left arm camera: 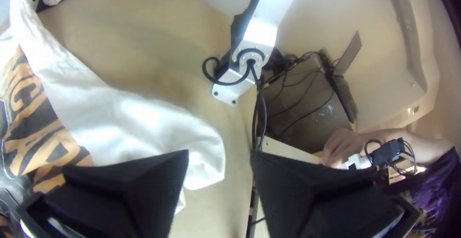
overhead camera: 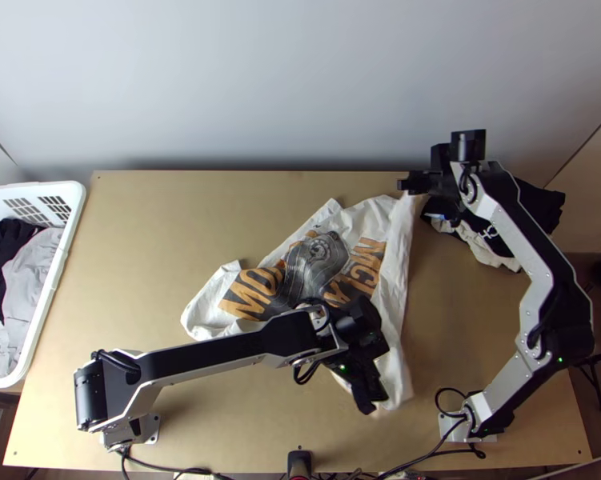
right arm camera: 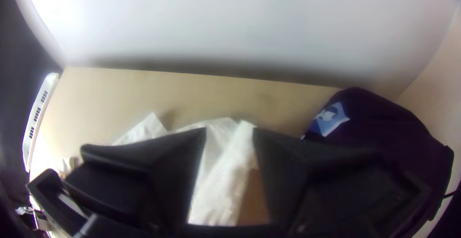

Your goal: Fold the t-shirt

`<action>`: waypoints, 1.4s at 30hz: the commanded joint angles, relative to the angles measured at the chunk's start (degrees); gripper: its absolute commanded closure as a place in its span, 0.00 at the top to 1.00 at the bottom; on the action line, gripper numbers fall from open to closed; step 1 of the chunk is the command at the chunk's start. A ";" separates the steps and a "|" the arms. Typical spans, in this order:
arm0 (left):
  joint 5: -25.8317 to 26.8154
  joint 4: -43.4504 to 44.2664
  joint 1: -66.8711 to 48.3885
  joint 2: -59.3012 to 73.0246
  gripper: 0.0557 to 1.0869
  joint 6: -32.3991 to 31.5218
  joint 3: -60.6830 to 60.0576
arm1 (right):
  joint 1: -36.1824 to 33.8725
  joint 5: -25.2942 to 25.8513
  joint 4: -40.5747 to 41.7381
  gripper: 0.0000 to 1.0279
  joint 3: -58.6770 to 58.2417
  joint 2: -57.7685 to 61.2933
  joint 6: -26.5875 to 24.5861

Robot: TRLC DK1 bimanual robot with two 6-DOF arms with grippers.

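spreading the t-shirt [overhead camera: 364, 276] seems the step; left gripper [left arm camera: 219, 154] and right gripper [right arm camera: 229, 129], both parted, should next pinch its right-hand corners.

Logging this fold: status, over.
T-shirt rumpled, spread. Left gripper open over near end; right gripper open at far end. Dark clothes beside right gripper.
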 commanded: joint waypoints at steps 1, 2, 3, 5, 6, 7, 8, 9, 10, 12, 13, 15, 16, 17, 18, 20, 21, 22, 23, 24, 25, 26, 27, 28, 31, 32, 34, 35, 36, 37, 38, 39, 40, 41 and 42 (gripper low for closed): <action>-0.34 -2.91 2.17 0.07 0.94 -0.89 4.07 | -0.83 -3.54 -0.31 0.96 -3.87 -4.51 0.46; -0.43 -3.26 2.70 -0.64 0.94 -0.98 4.51 | -0.92 -4.33 -1.10 0.96 -3.78 -5.48 0.46; -0.43 -3.70 3.32 -1.52 0.94 -0.89 4.87 | -0.92 -4.85 -1.98 0.96 -3.87 -6.45 0.37; -0.60 -5.54 4.72 -3.19 0.94 -0.72 5.83 | -0.92 -5.12 -4.96 0.96 -4.14 -8.73 0.29; -0.60 -6.51 5.87 -4.15 0.94 -0.54 6.36 | -0.92 -5.21 -7.25 0.96 -4.49 -9.96 0.20; -0.60 -7.30 7.01 -5.03 0.94 -0.19 6.62 | -0.92 -5.21 -9.36 0.96 -5.10 -11.37 0.20; -0.60 -8.00 8.33 -6.00 0.94 0.34 6.80 | -0.92 -5.21 -10.94 0.96 -6.42 -12.95 0.20; -0.60 -8.79 9.82 -6.70 0.94 0.78 7.06 | -0.92 -5.21 -12.87 0.96 -8.18 -14.97 0.20; -0.60 -9.85 11.40 -7.23 0.94 1.13 7.41 | -0.92 -5.21 -14.54 0.96 -10.02 -16.91 0.20; -0.60 -10.90 14.30 -8.02 0.94 2.54 7.77 | -0.92 -5.38 -17.97 0.96 -14.16 -21.04 0.02; -0.60 -11.08 15.88 -8.11 0.94 3.06 7.94 | -0.92 -5.56 -19.55 0.96 -16.26 -23.06 -0.06; -0.60 -11.43 18.96 -7.76 0.94 4.21 8.82 | -0.56 -6.08 -23.25 0.96 -20.31 -26.93 -0.59; -0.60 -11.34 20.54 -7.14 0.94 4.56 9.61 | -0.21 -6.35 -25.71 0.96 -21.89 -28.60 -0.94; -0.60 -11.43 21.86 -6.26 0.94 5.00 10.67 | 0.32 -6.44 -27.73 0.96 -23.21 -30.00 -1.21; -0.60 -11.43 23.00 -5.21 0.94 5.17 11.81 | 1.02 -6.52 -29.84 0.96 -24.53 -31.50 -1.73; -0.69 -11.43 24.94 -2.57 0.94 5.61 14.62 | 2.07 -6.61 -34.58 0.96 -26.55 -33.61 -2.61; -0.87 -11.43 25.73 -0.90 0.94 5.88 16.29 | 2.69 -6.70 -36.87 0.96 -27.43 -34.49 -3.14; -0.87 -11.34 26.43 0.68 0.94 5.96 18.05 | 3.04 -6.96 -38.80 0.96 -28.57 -35.28 -3.93; -0.95 -11.34 26.96 2.44 0.94 5.96 19.98 | 3.57 -7.14 -40.38 0.96 -29.71 -36.07 -4.46; -0.95 -11.34 27.49 4.02 0.94 6.14 21.65 | 4.27 -7.14 -41.61 0.96 -30.85 -36.68 -4.99; -1.22 -10.99 27.93 5.69 0.94 6.40 23.41 | 4.62 -7.14 -42.67 0.96 -32.00 -37.39 -5.34; -2.10 -10.55 28.19 7.54 0.94 6.40 25.26 | 4.97 -7.14 -43.72 0.96 -32.88 -38.00 -5.87; -2.80 -10.55 28.28 9.65 0.94 6.40 27.63 | 5.68 -7.14 -44.69 0.96 -33.75 -38.53 -6.30; -2.80 -10.55 28.54 11.67 0.94 6.40 29.91 | 6.12 -7.14 -45.31 0.96 -34.72 -39.14 -6.74; -4.56 -10.29 28.54 17.82 0.95 6.40 37.47 | 7.70 -7.14 -45.92 0.96 -37.01 -40.64 -7.01; -5.26 -9.50 28.37 19.49 0.95 6.31 39.05 | 8.31 -7.14 -46.36 0.96 -37.53 -40.81 -7.01; -7.28 -6.25 27.75 21.34 0.95 6.40 39.58 | 9.37 -7.14 -46.71 0.96 -38.33 -41.08 -7.10; -8.51 -4.58 27.31 22.22 0.95 6.31 39.58 | 10.07 -7.14 -46.71 0.96 -38.76 -41.08 -7.18; -8.95 -3.26 26.87 23.01 0.95 6.31 39.58 | 11.04 -7.14 -46.80 0.96 -39.29 -41.08 -7.36; -9.48 -2.11 26.43 23.89 0.95 6.40 39.58 | 12.18 -7.05 -46.80 0.96 -39.73 -40.99 -7.45; -10.45 -1.06 25.99 24.85 0.95 6.40 39.58 | 13.50 -7.05 -46.80 0.96 -40.17 -40.64 -7.54; -10.62 -0.01 25.64 25.64 0.95 6.40 39.58 | 14.73 -7.05 -47.24 0.96 -40.43 -39.93 -7.62; -10.97 1.05 25.29 26.70 0.95 6.40 39.58 | 15.87 -7.14 -47.59 0.96 -40.79 -38.88 -7.89; -11.50 1.75 25.03 27.49 0.95 6.40 39.76 | 16.84 -7.14 -47.86 0.96 -41.14 -38.00 -7.97; -12.03 2.72 24.67 28.46 0.95 6.40 39.85 | 17.89 -7.14 -48.03 0.96 -41.40 -36.86 -8.06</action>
